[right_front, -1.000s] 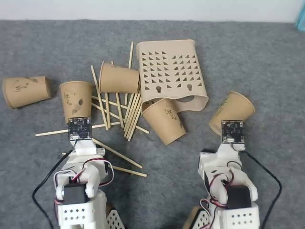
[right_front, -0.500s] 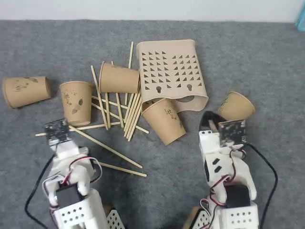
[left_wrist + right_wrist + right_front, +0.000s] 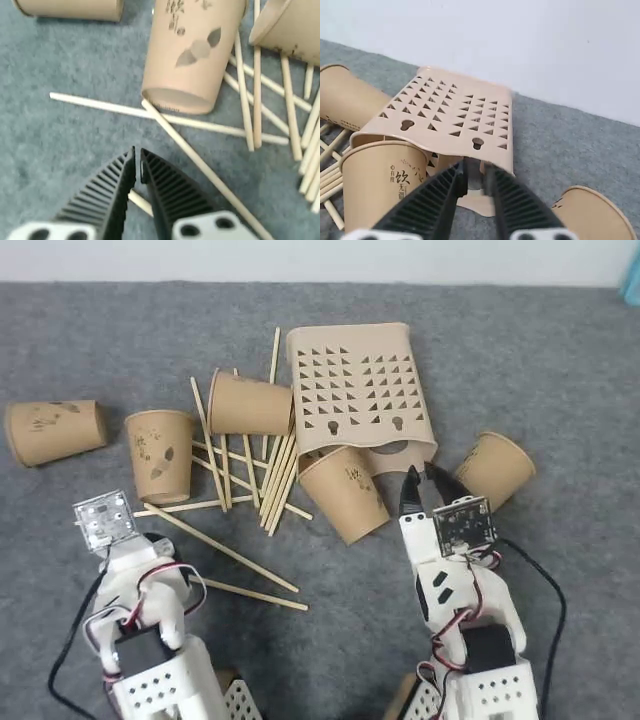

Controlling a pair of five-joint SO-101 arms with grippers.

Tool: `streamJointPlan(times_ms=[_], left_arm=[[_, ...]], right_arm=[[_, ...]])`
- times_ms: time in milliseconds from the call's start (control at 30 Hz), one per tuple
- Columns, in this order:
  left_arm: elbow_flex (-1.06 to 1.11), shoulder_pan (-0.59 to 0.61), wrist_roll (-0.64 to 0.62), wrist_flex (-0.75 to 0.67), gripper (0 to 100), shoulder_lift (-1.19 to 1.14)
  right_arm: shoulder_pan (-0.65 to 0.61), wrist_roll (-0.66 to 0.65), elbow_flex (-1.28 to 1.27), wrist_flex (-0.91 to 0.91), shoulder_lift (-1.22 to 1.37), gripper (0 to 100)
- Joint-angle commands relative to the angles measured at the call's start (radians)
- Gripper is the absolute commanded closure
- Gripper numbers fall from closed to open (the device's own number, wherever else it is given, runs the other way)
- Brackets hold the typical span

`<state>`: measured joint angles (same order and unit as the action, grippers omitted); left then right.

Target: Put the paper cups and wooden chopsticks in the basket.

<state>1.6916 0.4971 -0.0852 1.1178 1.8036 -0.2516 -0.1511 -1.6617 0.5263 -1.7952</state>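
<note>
1. Left gripper [image 3: 136,156]: fingers pressed almost together, pinching nothing. It sits at the lower left of the high view over grey carpet [image 3: 560,360], near one paper cup [image 3: 160,455].
2. Right gripper [image 3: 425,487]: fingers slightly parted and empty. It sits centre right, at the basket's lower edge, between two cups [image 3: 345,492] [image 3: 495,468].
3. Basket [image 3: 360,390]: upper centre, tipped over with its perforated face up.
4. Other cups: one at far left [image 3: 55,430], one touching the basket's left side [image 3: 250,405].
5. Chopsticks [image 3: 278,475]: scattered on the carpet left of the basket.
</note>
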Motion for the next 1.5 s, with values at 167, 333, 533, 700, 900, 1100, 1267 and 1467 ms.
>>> streamJointPlan(times_ms=[167, 333, 533, 700, 900, 1100, 1267, 1467], left_arm=[[-0.047, 0.046, 0.115, 0.032, 85, 0.02], [-0.048, 0.063, 0.115, 0.032, 83, 0.02], [-0.048, 0.064, 0.115, 0.032, 83, 0.02], [-0.048, 0.063, 0.115, 0.032, 83, 0.02], [-0.047, 0.068, 0.115, 0.032, 83, 0.02], [-0.045, 0.068, 0.115, 0.031, 83, 0.02], [-0.044, 0.066, 0.115, 0.029, 83, 0.02], [-0.044, 0.066, 0.115, 0.028, 83, 0.02]], right_arm=[[-0.008, 0.069, 0.063, 0.15, 0.002, 84.3], [-0.007, 0.071, 0.091, 0.209, 0.004, 72.3], [-0.007, 0.071, 0.138, 0.214, 0.038, 71.7], [-0.007, 0.071, 0.373, 0.217, 0.372, 71.6], [-0.001, 0.068, 0.752, 0.341, 0.935, 71.5], [0.068, 0.064, 0.876, 0.209, 1.251, 71.5], [0.102, 0.064, 0.875, 0.035, 1.391, 71.4], [0.096, 0.068, 0.876, -0.263, 1.555, 71.6]])
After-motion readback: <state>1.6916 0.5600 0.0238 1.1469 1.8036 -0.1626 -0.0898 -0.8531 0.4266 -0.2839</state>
